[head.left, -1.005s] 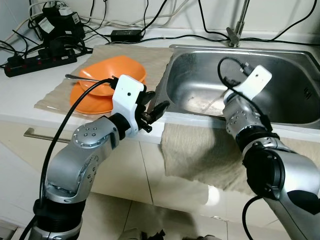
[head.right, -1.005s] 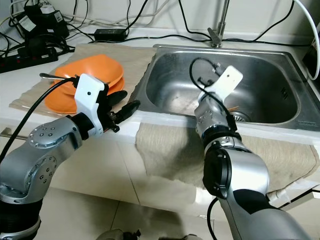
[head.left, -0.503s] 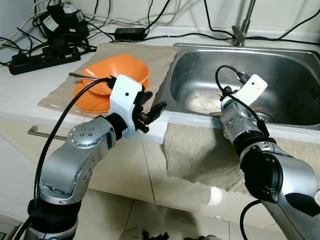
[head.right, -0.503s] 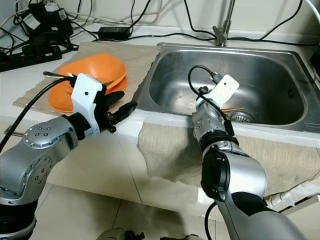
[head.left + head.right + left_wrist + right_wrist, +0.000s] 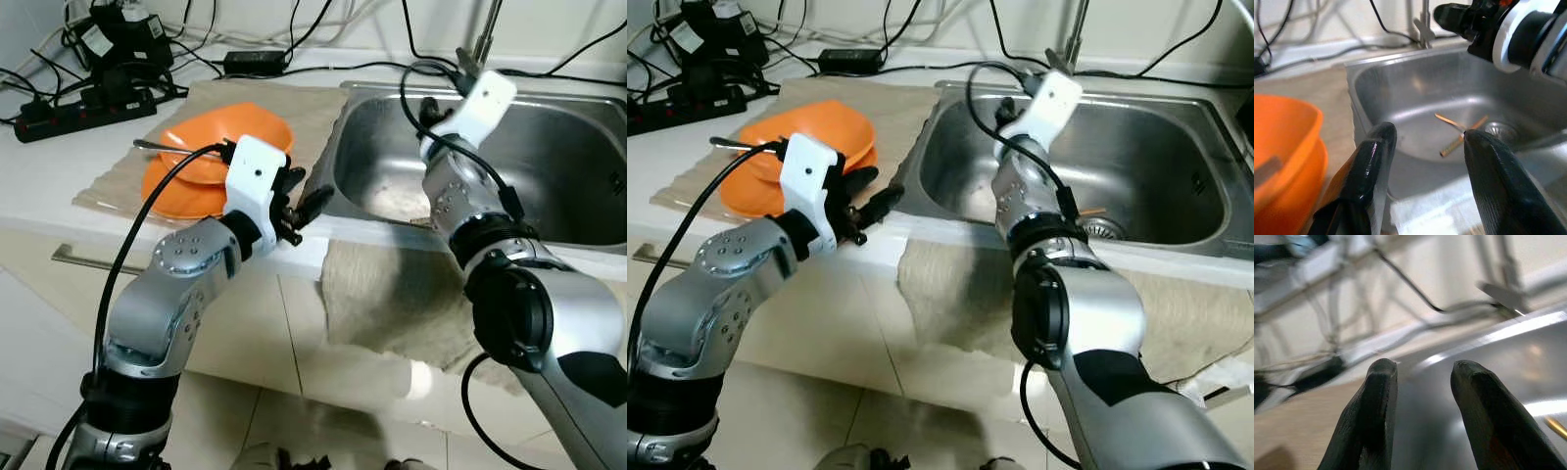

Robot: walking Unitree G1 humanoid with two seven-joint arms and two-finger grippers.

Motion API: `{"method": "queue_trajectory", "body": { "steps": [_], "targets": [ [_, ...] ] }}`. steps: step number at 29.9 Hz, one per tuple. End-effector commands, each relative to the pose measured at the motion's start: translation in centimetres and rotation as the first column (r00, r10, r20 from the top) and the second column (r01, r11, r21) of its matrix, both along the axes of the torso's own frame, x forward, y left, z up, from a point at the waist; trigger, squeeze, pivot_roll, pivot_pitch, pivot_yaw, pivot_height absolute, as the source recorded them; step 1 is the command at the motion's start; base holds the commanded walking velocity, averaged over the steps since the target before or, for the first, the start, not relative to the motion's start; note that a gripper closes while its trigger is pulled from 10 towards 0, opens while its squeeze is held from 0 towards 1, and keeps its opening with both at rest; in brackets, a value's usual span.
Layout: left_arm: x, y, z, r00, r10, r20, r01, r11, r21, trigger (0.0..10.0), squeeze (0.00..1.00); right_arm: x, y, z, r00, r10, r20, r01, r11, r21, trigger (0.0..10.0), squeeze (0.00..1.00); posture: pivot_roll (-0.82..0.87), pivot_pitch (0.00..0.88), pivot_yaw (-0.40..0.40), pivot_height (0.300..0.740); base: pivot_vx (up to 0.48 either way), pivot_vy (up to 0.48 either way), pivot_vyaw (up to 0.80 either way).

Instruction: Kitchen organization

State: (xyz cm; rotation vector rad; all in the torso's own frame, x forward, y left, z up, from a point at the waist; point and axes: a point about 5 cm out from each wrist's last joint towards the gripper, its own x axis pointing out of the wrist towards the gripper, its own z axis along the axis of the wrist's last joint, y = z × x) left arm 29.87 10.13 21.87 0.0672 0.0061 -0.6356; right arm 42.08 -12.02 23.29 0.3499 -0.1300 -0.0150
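Two stacked orange bowls [image 5: 211, 162] sit on a beige cloth [image 5: 299, 108] left of the steel sink [image 5: 578, 157], with a metal utensil handle [image 5: 155, 148] sticking out of the top bowl. My left gripper [image 5: 302, 201] hovers open and empty over the counter edge, between the bowls and the sink; in the left wrist view [image 5: 1427, 137] its fingers frame the basin. Chopsticks [image 5: 1450, 146] lie on the sink floor near the drain. My right arm [image 5: 460, 186] reaches over the sink's front rim. The right gripper [image 5: 1425, 368] is open and empty, raised and pointing at the sink's back left corner.
A faucet [image 5: 482, 39] stands behind the sink. A power strip [image 5: 69, 122], adapters and cables crowd the back left of the counter. A second cloth [image 5: 392, 304] hangs over the counter front below the sink. A drawer handle [image 5: 83, 259] sticks out low on the left.
My right gripper has lifted from low over the sink and now points up toward the back rim. The left gripper has stayed by the counter edge, still open.
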Motion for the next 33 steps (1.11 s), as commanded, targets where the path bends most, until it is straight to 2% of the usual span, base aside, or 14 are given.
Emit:
{"method": "queue_trajectory", "body": {
  "steps": [1, 3, 4, 5, 8, 10, 12, 16, 22, 29, 31, 32, 33],
  "targets": [
    [0.5, 0.3, 0.5, 0.999, 0.038, 0.028, -0.038, 0.999, -0.005, 10.0, 0.0, -0.2, 0.6, 0.8, 0.996, 0.035, 0.078, -0.032, 0.998, -0.048, 10.0, 0.0, 0.12, 0.0, 0.048, 0.74, 0.0, 0.0, 0.0],
    [0.7, 0.4, 0.5, 0.998, 0.06, 0.029, -0.059, 0.998, -0.016, 10.0, 0.0, -0.3, 0.8, 0.5, 0.995, 0.045, 0.09, -0.041, 0.998, -0.046, 10.0, 0.0, 0.12, 0.0, 0.049, 0.74, 0.0, 0.0, 0.0],
    [1.3, 1.0, 0.4, 0.989, 0.142, 0.031, -0.141, 0.989, -0.051, 10.0, 0.0, -0.8, 1.3, -0.4, 0.992, 0.057, 0.11, -0.05, 0.997, -0.066, 10.0, 0.0, 0.1, 0.0, 0.051, 0.74, 0.0, 0.0, 0.0],
    [1.3, 1.0, 0.4, 0.989, 0.142, 0.031, -0.141, 0.989, -0.051, 10.0, 0.0, -0.8, 1.3, -0.4, 0.992, 0.057, 0.11, -0.05, 0.997, -0.066, 10.0, 0.0, 0.1, 0.0, 0.051, 0.74, 0.0, 0.0, 0.0],
    [2.4, 2.5, -0.4, 0.957, 0.291, 0.014, -0.289, 0.954, -0.085, 10.0, 0.0, -1.9, 1.9, -2.6, 0.992, 0.059, 0.112, -0.046, 0.993, -0.11, 10.0, 0.0, 0.08, 0.0, 0.055, 0.74, 0.0, 0.0, 0.0],
    [2.8, 3.2, -0.7, 0.936, 0.351, 0.013, -0.348, 0.933, -0.095, 10.0, 0.0, -3.0, 2.1, -3.5, 0.988, 0.056, 0.142, -0.033, 0.987, -0.156, 10.0, 0.0, 0.07, 0.002, 0.063, 0.74, 0.0, 0.0, 0.0],
    [2.9, 3.4, -0.7, 0.932, 0.363, 0.014, -0.36, 0.928, -0.101, 10.0, 0.0, -3.3, 2.2, -3.7, 0.987, 0.057, 0.153, -0.031, 0.986, -0.165, 10.0, 0.0, 0.07, 0.002, 0.063, 0.74, 0.0, 0.0, 0.0],
    [3.6, 4.0, -0.1, 0.903, 0.426, 0.061, -0.418, 0.902, -0.109, 10.0, 0.0, -5.4, 2.1, -3.6, 0.979, 0.04, 0.2, -0.002, 0.983, -0.184, 10.0, 0.0, 0.05, 0.002, 0.07, 0.74, 0.0, 0.0, 0.0],
    [3.7, 3.6, 0.2, 0.895, 0.438, 0.078, -0.428, 0.896, -0.117, 10.0, 0.0, -6.7, 2.6, -4.0, 0.976, 0.047, 0.212, -0.003, 0.979, -0.205, 10.0, 0.0, 0.04, 0.002, 0.07, 0.74, 0.0, 0.0, 0.0],
    [3.9, 3.6, 0.3, 0.897, 0.432, 0.088, -0.423, 0.9, -0.109, 10.0, 0.0, -7.0, 2.7, -5.3, 0.99, 0.039, 0.134, -0.012, 0.981, -0.194, 10.0, 0.0, 0.05, 0.005, 0.067, 0.74, 0.0, 0.0, 0.0],
    [3.9, 3.8, -0.6, 0.894, 0.445, 0.063, -0.439, 0.895, -0.083, 10.0, 0.0, -7.1, 3.0, -6.0, 0.995, 0.044, 0.095, -0.026, 0.983, -0.183, 10.0, 0.0, 0.05, 0.005, 0.067, 0.74, 0.0, 0.0, 0.0],
    [3.8, 4.2, -1.8, 0.882, 0.471, 0.021, -0.468, 0.881, -0.075, 10.0, 0.0, -7.1, 3.0, -7.2, 0.998, 0.048, 0.048, -0.038, 0.978, -0.204, 10.0, 0.0, 0.05, 0.004, 0.07, 0.74, 0.0, 0.0, 0.0],
    [3.8, 4.2, -1.8, 0.882, 0.471, 0.021, -0.468, 0.881, -0.075, 10.0, 0.0, -7.1, 3.0, -7.2, 0.998, 0.048, 0.048, -0.038, 0.978, -0.204, 10.0, 0.0, 0.05, 0.004, 0.07, 0.74, 0.0, 0.0, 0.0]
  ]
}}
